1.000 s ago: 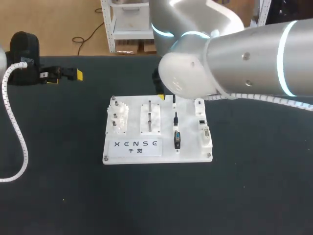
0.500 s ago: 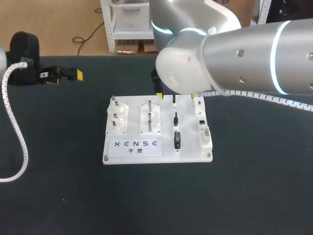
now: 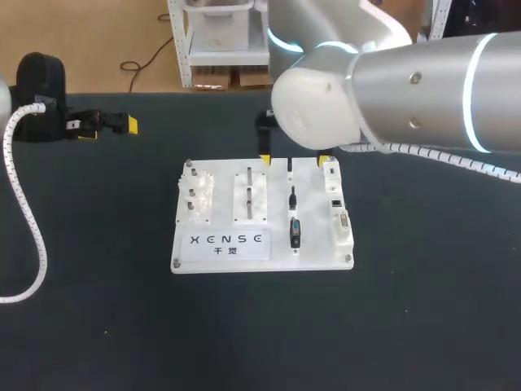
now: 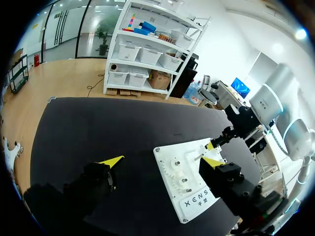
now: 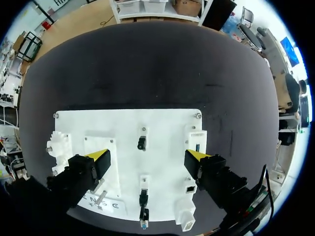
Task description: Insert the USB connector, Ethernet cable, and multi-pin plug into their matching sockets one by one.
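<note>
The right arm [image 3: 391,90] blocks the counter [image 3: 423,326] behind the board's far edge in the head view. It also hides its own wrist, so only parts of the two black fingers and their yellow tips show. The plugs are small there, and I cannot tell the USB and Ethernet ones apart with certainty.

The white board [image 3: 220,257] carries three dark plugs in a row. A short black plug [image 3: 290,167] is at the far end, a slim plug [image 3: 293,198] is in the middle, and the multi-pin plug [image 3: 295,232] (a bluish face) is nearest. The white socket block [image 3: 339,216] stands just beside the row, and white gears [image 3: 195,195] sit at the opposite side.

The right gripper [image 3: 294,160] hangs over the board's far edge, spread wide and holding nothing. Its wrist view puts the short black plug [image 5: 141,143] below, between the fingers and untouched. The left gripper [image 3: 102,124] is well apart from the board. In its own wrist view it [image 4: 161,161] is spread wide and empty.
</note>
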Controlling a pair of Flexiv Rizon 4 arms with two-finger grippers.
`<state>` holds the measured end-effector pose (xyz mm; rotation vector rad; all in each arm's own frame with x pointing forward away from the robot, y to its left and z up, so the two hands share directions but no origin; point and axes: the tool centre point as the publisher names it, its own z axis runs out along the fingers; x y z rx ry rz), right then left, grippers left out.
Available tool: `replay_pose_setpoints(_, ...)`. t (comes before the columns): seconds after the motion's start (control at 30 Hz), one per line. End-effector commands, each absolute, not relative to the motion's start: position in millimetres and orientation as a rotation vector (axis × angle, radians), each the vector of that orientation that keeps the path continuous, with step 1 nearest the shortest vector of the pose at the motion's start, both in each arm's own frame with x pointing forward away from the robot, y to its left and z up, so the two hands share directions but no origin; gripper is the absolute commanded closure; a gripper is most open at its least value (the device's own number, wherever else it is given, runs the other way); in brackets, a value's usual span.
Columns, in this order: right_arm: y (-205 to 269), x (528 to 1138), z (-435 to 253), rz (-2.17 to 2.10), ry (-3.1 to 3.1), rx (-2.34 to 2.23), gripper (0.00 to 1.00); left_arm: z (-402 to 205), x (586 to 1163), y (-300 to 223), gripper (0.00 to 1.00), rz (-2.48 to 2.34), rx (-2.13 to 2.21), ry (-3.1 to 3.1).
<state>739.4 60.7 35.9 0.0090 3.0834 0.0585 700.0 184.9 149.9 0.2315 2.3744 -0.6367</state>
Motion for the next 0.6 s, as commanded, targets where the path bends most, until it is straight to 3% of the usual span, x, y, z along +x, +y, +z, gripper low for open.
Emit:
replay_pose_setpoints(0.03,63.7,746.0,32.5,0.022,3.083,-0.017,0.0,149.9,700.0,184.9,0.0,-0.637,0.231,2.374)
replay_pose_setpoints(0.33,65.9,742.8,26.9,-0.043,3.074,-0.038,0.0,149.9,700.0,184.9,0.0,-0.637,0.231,2.374)
replay_pose_setpoints(0.43,65.8,741.8,26.1,-0.057,3.065,-0.018,0.15,149.9,700.0,184.9,0.0,-0.637,0.231,2.374)
replay_pose_setpoints(0.5,66.4,741.8,26.0,-0.063,3.061,-0.01,0.4,149.9,700.0,184.9,0.0,-0.637,0.231,2.374)
replay_pose_setpoints(0.6,67.7,743.9,24.3,-0.07,3.053,0.022,0.52,149.9,700.0,184.9,0.0,-0.637,0.231,2.374)
